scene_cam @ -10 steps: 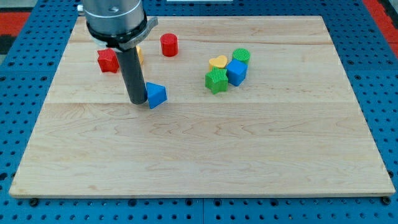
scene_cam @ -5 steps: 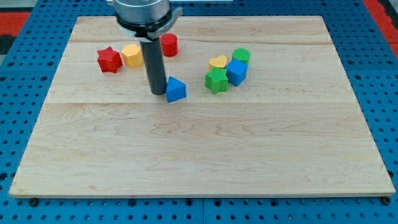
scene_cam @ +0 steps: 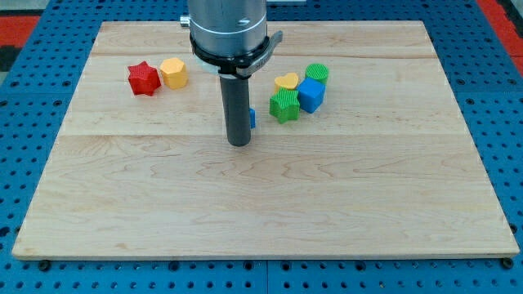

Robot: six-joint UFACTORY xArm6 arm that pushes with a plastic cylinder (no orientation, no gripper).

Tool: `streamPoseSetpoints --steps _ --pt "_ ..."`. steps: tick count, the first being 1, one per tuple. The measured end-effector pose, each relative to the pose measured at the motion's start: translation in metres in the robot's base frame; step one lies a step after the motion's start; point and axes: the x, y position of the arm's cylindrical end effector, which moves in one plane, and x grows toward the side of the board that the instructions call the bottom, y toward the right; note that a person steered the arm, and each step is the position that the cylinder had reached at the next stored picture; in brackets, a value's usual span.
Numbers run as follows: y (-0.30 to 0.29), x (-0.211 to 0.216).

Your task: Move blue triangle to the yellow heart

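The blue triangle (scene_cam: 252, 119) is almost wholly hidden behind my rod; only a thin blue sliver shows at the rod's right edge. My tip (scene_cam: 239, 143) rests on the board just to the left of and below that sliver, touching or nearly touching it. The yellow heart (scene_cam: 286, 82) lies up and to the right, in a tight cluster with a green star-like block (scene_cam: 284, 105), a blue block (scene_cam: 311, 95) and a green round block (scene_cam: 317, 73).
A red star (scene_cam: 143, 78) and a yellow hexagon-like block (scene_cam: 173, 73) sit side by side at the upper left. The wooden board (scene_cam: 261, 204) lies on a blue pegboard surface. The arm's body hides part of the board's top centre.
My rod has moved rightward, pushing the blue triangle right toward the cluster. The triangle is now mostly hidden behind the rod, and the red cylinder is hidden behind the arm.
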Motion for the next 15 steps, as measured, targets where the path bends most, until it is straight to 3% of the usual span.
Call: streamPoseSetpoints --steps 8,10,15 --pt "-0.036 -0.086" --pt "-0.010 -0.087" --pt "-0.007 -0.078"
